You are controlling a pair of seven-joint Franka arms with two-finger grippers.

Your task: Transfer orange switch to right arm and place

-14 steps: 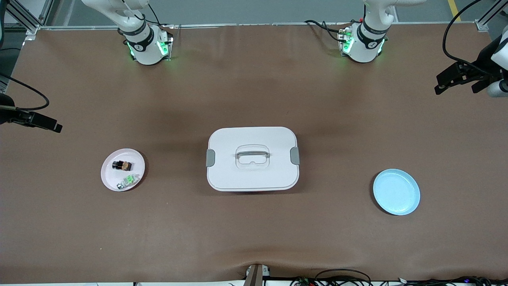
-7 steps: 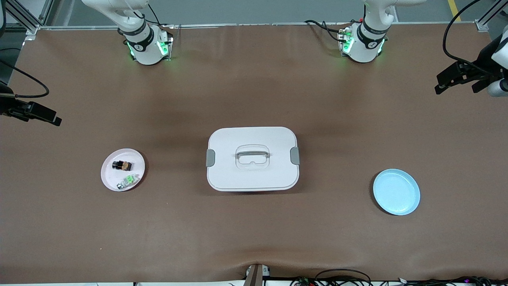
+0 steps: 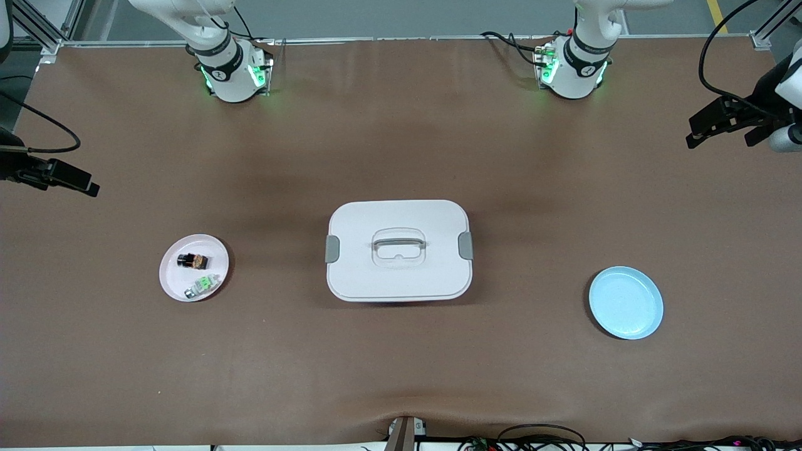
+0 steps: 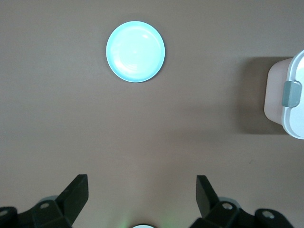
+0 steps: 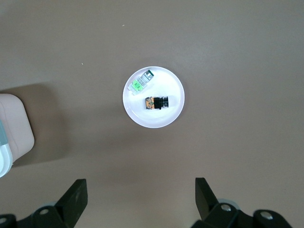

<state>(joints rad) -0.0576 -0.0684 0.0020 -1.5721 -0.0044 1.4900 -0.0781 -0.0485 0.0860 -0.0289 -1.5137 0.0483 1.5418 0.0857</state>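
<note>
The orange switch [image 3: 193, 260], a small black block with an orange face, lies on a pale pink plate [image 3: 172, 282] at the right arm's end of the table. It also shows in the right wrist view [image 5: 156, 101]. A silver-white part with a green face [image 3: 202, 285] lies beside it on the plate. My right gripper [image 3: 88, 186] hangs high over the table's right-arm end, open and empty [image 5: 141, 194]. My left gripper [image 3: 692, 139] hangs high over the left-arm end, open and empty [image 4: 142, 192].
A white lidded box [image 3: 398, 250] with a grey handle and grey side latches stands mid-table. A light blue plate [image 3: 625, 302] lies empty at the left arm's end, and shows in the left wrist view [image 4: 135, 51]. Brown table all round.
My right gripper has drifted a little toward the arms' bases. My left gripper has hardly moved. The things on the table are unchanged.
</note>
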